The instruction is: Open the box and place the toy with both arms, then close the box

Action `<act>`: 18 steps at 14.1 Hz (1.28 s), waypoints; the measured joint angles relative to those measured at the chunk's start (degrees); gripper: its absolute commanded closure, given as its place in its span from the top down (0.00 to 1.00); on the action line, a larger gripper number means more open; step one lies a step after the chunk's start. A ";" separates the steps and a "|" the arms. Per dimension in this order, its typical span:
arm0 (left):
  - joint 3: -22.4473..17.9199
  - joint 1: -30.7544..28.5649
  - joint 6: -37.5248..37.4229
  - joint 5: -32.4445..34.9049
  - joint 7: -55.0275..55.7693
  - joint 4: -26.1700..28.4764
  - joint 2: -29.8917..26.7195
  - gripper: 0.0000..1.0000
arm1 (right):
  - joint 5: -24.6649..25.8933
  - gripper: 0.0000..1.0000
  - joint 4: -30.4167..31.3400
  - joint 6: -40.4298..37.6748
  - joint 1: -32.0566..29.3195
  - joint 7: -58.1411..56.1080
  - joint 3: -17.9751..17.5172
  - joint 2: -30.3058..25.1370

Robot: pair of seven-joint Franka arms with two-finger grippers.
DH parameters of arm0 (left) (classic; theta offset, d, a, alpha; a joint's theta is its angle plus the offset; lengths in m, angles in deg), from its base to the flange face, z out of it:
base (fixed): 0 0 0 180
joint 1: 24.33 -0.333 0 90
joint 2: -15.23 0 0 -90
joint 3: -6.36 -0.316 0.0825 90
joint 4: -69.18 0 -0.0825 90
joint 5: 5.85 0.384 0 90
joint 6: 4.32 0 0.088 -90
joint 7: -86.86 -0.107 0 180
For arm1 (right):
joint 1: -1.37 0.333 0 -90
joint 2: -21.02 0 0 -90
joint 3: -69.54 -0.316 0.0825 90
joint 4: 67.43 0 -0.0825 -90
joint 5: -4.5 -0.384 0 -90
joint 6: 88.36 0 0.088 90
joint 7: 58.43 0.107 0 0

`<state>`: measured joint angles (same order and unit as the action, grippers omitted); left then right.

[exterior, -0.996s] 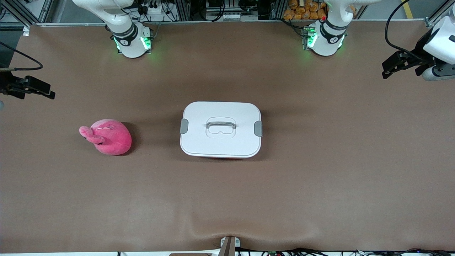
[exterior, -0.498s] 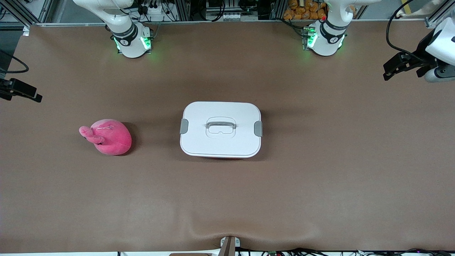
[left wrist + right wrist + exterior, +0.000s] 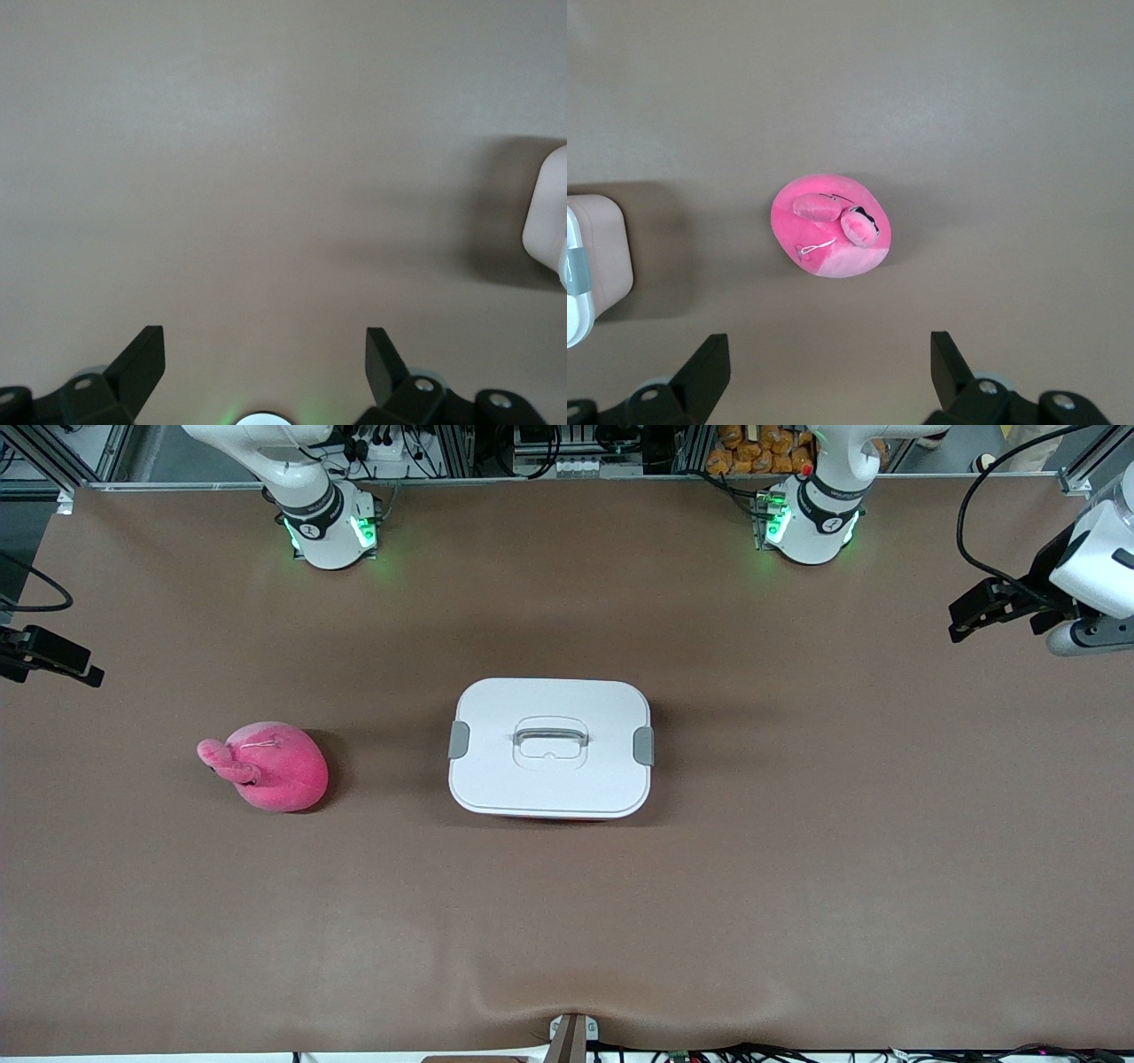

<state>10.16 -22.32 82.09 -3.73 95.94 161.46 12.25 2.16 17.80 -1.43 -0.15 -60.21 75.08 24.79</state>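
Note:
The box (image 3: 549,748) stands mid-table with its white lid shut, grey handle (image 3: 550,737) on top and a grey clip on each short side. The hot-pink plush toy (image 3: 266,766) lies on the mat toward the right arm's end, apart from the box. My left gripper (image 3: 970,615) hangs open and empty over the mat at the left arm's end; its wrist view shows its spread gripper (image 3: 264,354) and a box corner (image 3: 549,221). My right gripper (image 3: 62,662) hangs open and empty over the mat's edge at the right arm's end; its wrist view shows its gripper (image 3: 830,354), the toy (image 3: 831,226) and the box (image 3: 594,257).
A brown mat (image 3: 567,921) covers the whole table. The two arm bases (image 3: 328,527) (image 3: 811,522) with green lights stand along the edge farthest from the front camera. A small bracket (image 3: 571,1036) sits at the nearest edge.
My right gripper has drawn back toward its end of the table. My left gripper has shifted slightly. The box and toy have not moved.

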 measured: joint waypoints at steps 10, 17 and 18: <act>0.90 6.40 0.00 -2.10 15.75 -3.02 3.59 1.00 | -0.03 1.00 -0.23 0.62 0.05 0.00 -0.41 0.41; 0.96 10.44 0.00 -2.75 22.88 -3.20 7.28 1.00 | -0.03 1.00 -0.24 0.62 0.05 0.00 -0.45 0.41; 0.96 11.28 0.00 -2.75 23.90 -3.22 7.71 1.00 | -0.03 1.00 -0.24 0.62 0.05 0.00 -0.45 0.41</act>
<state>11.13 -11.04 82.09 -6.48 119.84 158.25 19.96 2.13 17.56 -0.81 -0.10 -60.21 74.63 25.20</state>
